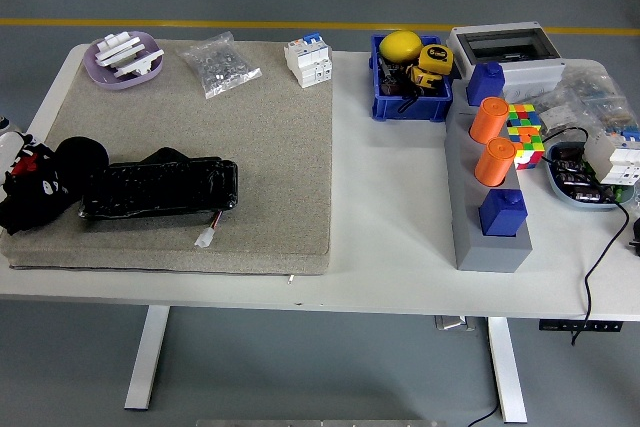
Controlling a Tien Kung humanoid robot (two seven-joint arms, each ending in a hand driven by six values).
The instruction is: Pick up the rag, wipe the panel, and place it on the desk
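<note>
A glossy black panel (160,188) lies on the grey mat (250,137), with a white plug on a red wire (207,236) at its near right corner. My left hand (35,192) comes in from the left edge, at the panel's left end. It is letting go of a dark rag (82,156), a black lump that touches the panel's left end. Black on black hides the single fingers. The right arm is out of view.
At the mat's far edge stand a purple dish with white parts (124,57), a bag of small parts (220,63) and a white breaker (308,59). To the right are a blue bin (410,72), a grey box (500,47) and a grey block with orange and blue pegs (492,187).
</note>
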